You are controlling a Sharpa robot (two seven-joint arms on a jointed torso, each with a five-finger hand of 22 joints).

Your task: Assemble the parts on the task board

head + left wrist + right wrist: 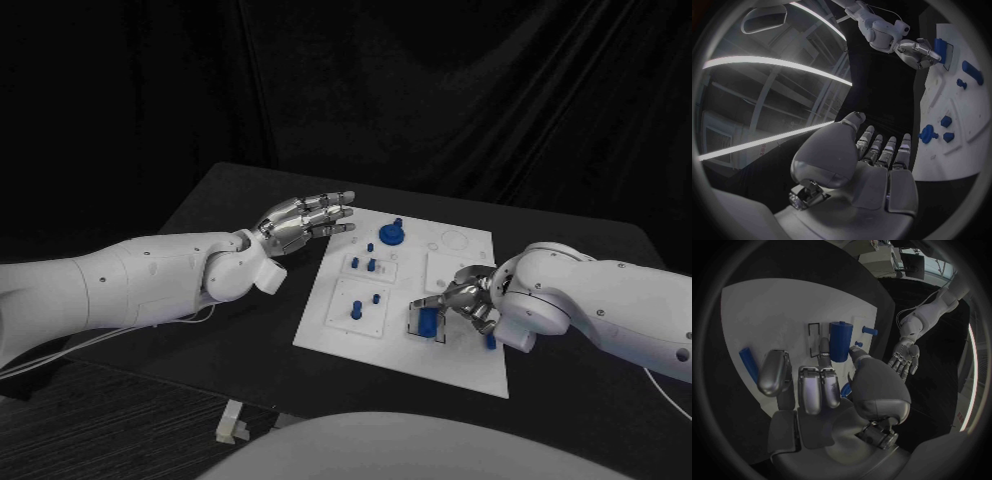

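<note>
Blue parts [391, 235] on white task board [355, 340]

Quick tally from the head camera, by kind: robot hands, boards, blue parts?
Robot hands: 2 (left, right)
Task board: 1
Blue parts: about 8; the small pegs are hard to separate
Total: about 11

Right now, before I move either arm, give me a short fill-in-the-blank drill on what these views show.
1. The white task board lies on a table whose colour is ____.
2. The hand working at the blue cylinder on the near part of the board is the robot's ____ hand.
3. The left hand hovers with fingers spread and holds ____.
4. The small parts, such as the round knob, are coloured ____.

Missing words: black; right; nothing; blue
</note>
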